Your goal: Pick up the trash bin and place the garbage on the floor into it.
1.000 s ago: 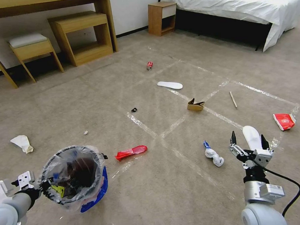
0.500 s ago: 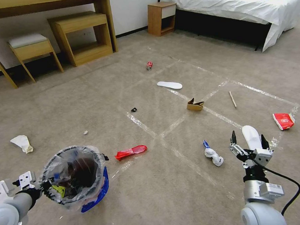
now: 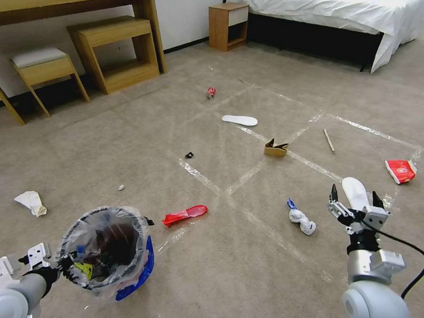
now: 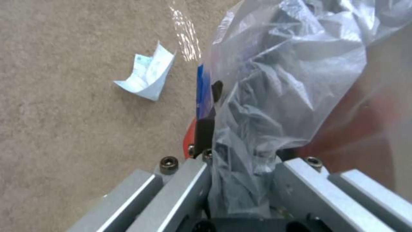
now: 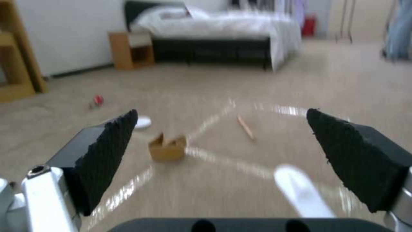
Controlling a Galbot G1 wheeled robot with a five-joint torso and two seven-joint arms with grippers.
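Left gripper pinched on the rim of the bin, holding it at lower left of the head view, just off the floor; in the left wrist view its jaws clamp rim and clear liner together. Bin is dark, round, a bit tilted, blue patch on its lower side, some trash already inside. Right gripper at lower right, fingers spread wide, nothing between them, hovering just near side of a white insole; the right wrist view looks out between the two black pads at the same insole.

Garbage scattered on the carpet: red wrapper just right of the bin, crumpled white paper with a blue bit left of the right gripper, red packet far right by a tape corner, cardboard piece on a tape strip mid-floor, stick right of it, second insole farther back, crushed red can beyond that. White crumpled paper at far left, small black scrap and tiny pale bit between. Folded pale slip lies on the carpet beside the bin in the left wrist view
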